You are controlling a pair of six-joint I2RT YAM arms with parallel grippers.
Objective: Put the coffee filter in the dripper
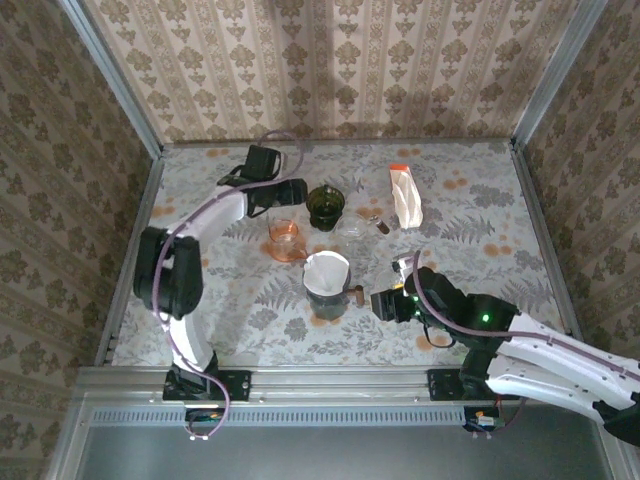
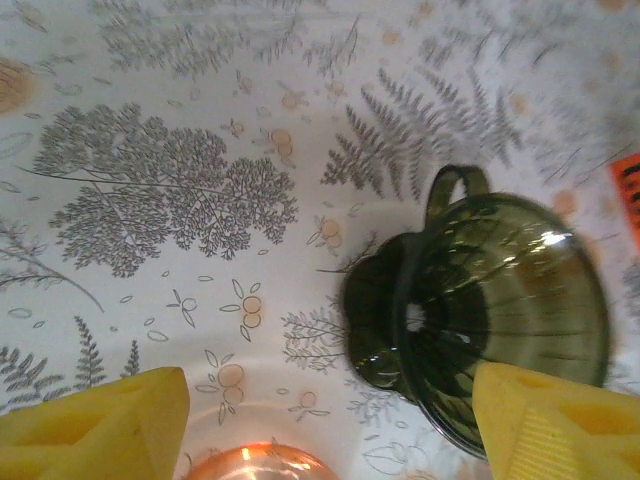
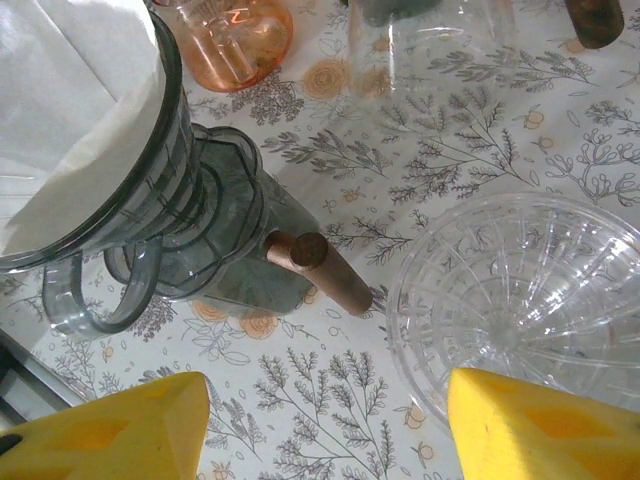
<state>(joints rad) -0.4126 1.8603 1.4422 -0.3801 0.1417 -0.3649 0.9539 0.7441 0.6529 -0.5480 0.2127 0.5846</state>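
Right gripper point(image 3: 320, 435): jaws part open, nothing between the yellow fingers point(image 3: 100, 425) but patterned tablecloth point(image 3: 330, 400).
Coffee filter point(image 3: 70, 110): there it is, white paper seated inside the grey dripper, ahead and to the left of the right jaws, clear of both fingers.
Grey dripper point(image 3: 150, 200): upright on a dark server, whose wooden handle point(image 3: 318, 268) pokes back toward the gap between the right jaws.
Clear glass dripper point(image 3: 520, 300): on the cloth just ahead of the right-side finger.
Left gripper point(image 2: 320, 440): jaws wide apart, gripping nothing.
Orange glass vessel point(image 2: 265, 462): sitting on the cloth below the left jaws; contact cannot be made out.
Green dripper point(image 2: 480, 310): just ahead of the left gripper's right-side finger.
Filter pack point(image 1: 404, 195): lying beyond the green dripper, well apart from both sets of jaws.
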